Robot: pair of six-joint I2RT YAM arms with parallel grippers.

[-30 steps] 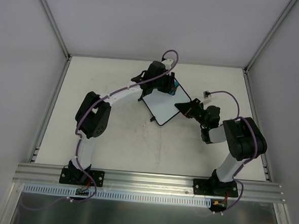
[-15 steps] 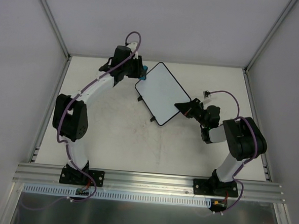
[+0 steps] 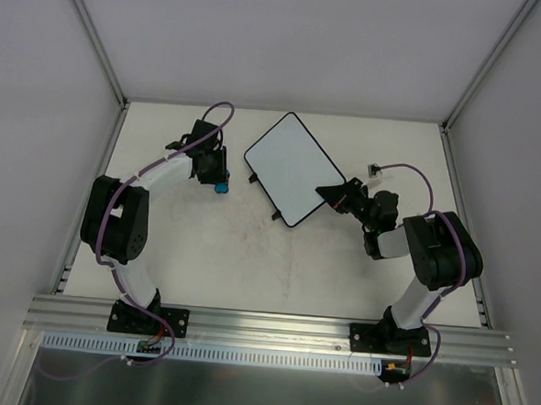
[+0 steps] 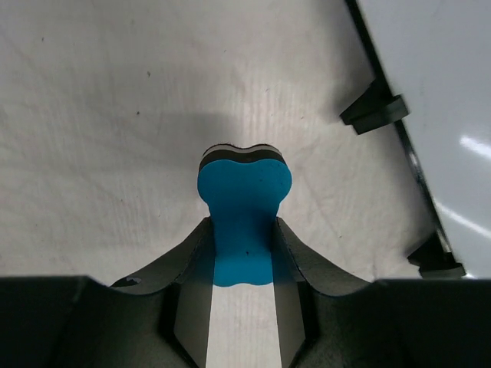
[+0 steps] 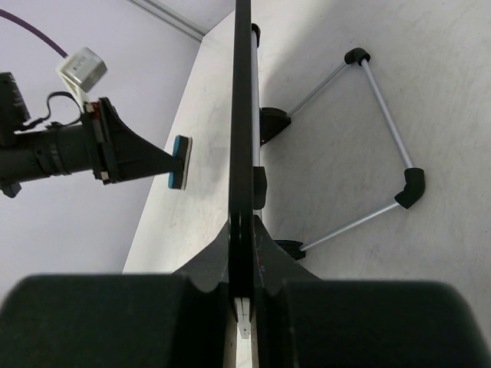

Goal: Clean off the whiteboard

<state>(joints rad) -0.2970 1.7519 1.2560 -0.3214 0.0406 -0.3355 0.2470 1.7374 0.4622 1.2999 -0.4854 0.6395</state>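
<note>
The whiteboard [image 3: 291, 167] lies slanted at the table's far middle, its white face free of marks. My right gripper [image 3: 331, 196] is shut on its near right edge. In the right wrist view the whiteboard [image 5: 244, 115] shows edge-on between the jaws of my right gripper [image 5: 244, 230]. My left gripper [image 3: 218, 181] is to the left of the board, apart from it, shut on the blue eraser [image 3: 221, 188]. In the left wrist view the eraser [image 4: 244, 203] sticks out of my left gripper [image 4: 244, 234] above the bare table, with the whiteboard [image 4: 445, 115] and its two black tabs at the right.
A stand of silver rods [image 5: 383, 107] with black corner joints shows behind the board in the right wrist view. A small white camera sits on my right arm's wrist, right of the board. Aluminium posts and white walls enclose the table; a rail [image 3: 263, 323] runs along the near edge.
My left arm has swung off the board to the far left, then come nearer, carrying the eraser. The board's face is now uncovered. My right arm has not moved.
</note>
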